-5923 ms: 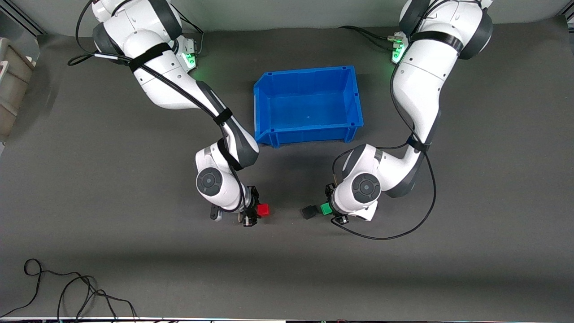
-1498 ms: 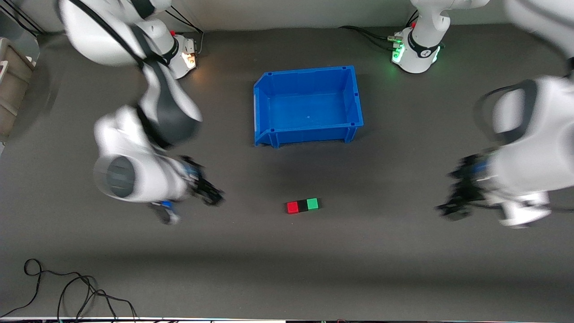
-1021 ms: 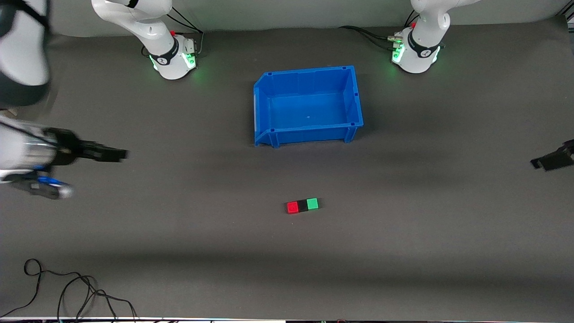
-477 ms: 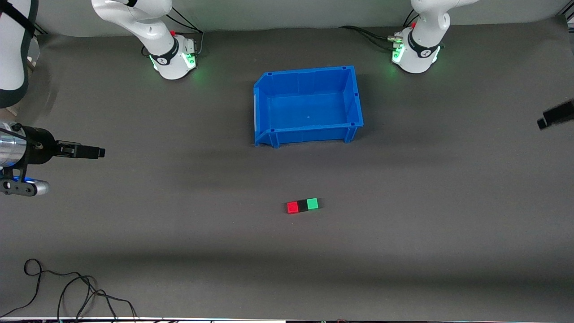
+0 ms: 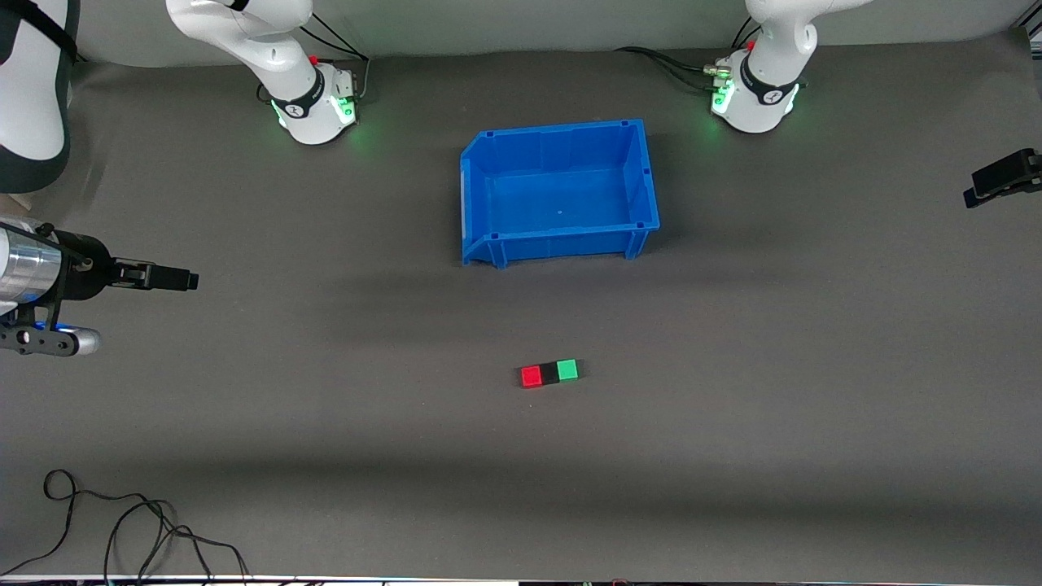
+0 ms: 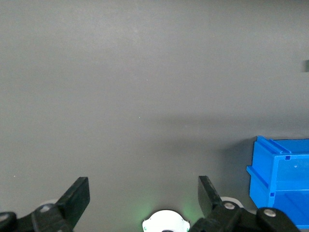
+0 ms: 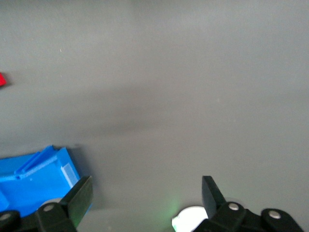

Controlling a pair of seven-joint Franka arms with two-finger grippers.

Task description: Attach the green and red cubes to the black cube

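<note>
**Ana:** Cubes first: where are they sitting against the blue bin (image 5: 560, 192)?

**Ben:** The red cube (image 5: 531, 376), the black cube (image 5: 550, 373) and the green cube (image 5: 568, 369) are lying in one short row on the dark table (image 5: 733, 423), nearer to the front camera than the bin and well apart from it. The black one is sitting in the middle, touching both neighbours. The red one is facing the right arm's end of the table, the green one the left arm's end.

**Ana:** And the bin itself?

**Ben:** It is standing upright with its open top showing a bare floor, between the two arm bases.

**Ana:** Where is the right gripper (image 5: 183, 280) hanging?

**Ben:** Over bare table toward the right arm's end, well away from the bin and the cubes. In its wrist view the two fingers (image 7: 79, 195) are standing spread wide with nothing between them, and a corner of the bin (image 7: 38, 174) and a sliver of the red cube (image 7: 2, 79) are showing.

**Ana:** And the left gripper (image 5: 997, 179)?

**Ben:** Over bare table at the left arm's end, also well apart from the bin. Its fingers (image 6: 77, 195) are spread too, gripping nothing, with the bin's corner (image 6: 282, 179) showing at the edge of that wrist view.

**Ana:** Anything else?

**Ben:** A loose black cable (image 5: 122, 529) is curling on the table near the front edge, at the right arm's end.
</note>
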